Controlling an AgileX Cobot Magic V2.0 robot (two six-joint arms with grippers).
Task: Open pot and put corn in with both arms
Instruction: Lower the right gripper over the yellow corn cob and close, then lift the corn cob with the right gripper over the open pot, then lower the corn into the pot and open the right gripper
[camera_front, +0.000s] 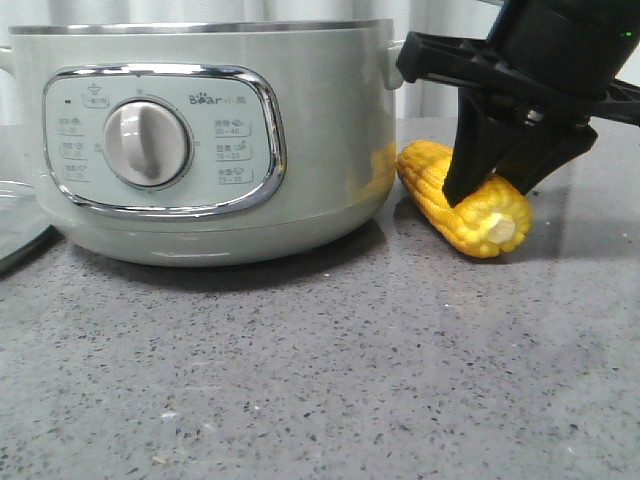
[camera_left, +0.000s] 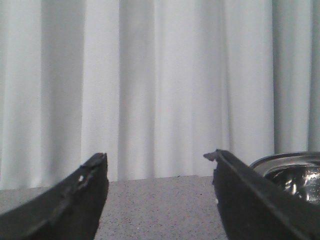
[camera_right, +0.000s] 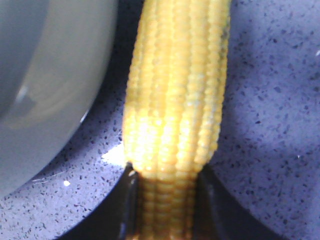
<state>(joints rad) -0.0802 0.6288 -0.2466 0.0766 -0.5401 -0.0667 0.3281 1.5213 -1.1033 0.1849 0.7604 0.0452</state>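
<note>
The pale-green pot with its grey dial stands on the speckled counter and fills the left of the front view; its steel rim shows along the top. The yellow corn lies on the counter just right of the pot, pale cut end toward the camera. My right gripper comes down from above with a finger on each side of the cob. In the right wrist view both fingers press the corn beside the pot wall; the gripper is shut on it. My left gripper is open and empty.
A glass lid edge lies on the counter left of the pot. A shiny steel-rimmed glass piece shows just beyond my left gripper's finger. A white curtain hangs behind the grey counter.
</note>
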